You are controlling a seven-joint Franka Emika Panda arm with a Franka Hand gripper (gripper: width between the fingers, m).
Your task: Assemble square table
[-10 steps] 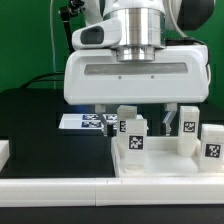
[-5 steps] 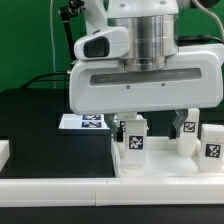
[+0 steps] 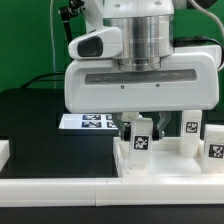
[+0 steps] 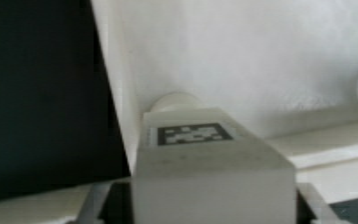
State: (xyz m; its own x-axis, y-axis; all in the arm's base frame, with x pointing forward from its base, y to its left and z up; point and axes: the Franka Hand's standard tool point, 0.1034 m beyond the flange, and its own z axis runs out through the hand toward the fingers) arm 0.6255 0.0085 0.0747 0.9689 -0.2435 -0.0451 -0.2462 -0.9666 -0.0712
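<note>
The hand is at about the same height over the top as it was a second ago, and its fingers have narrowed from wide apart onto the nearest leg. That leg is standing upright on the top near the rim on the exterior view's left, its tag facing the camera. It also seems to be sitting a little to the right of where it stood half a second ago, so the fingers may already be nudging it.

In the wrist view the leg is filling the space between the two dark fingers, one on each side and very close. The closing is still under way, and I cannot tell whether the grip is firm yet.

Two more legs are standing on the top toward the exterior view's right: one behind the hand, one at the frame edge. The marker board is lying on the black bench behind.

I judge this to be the grasp of a leg, a late step with the other legs apparently fitted.
</note>
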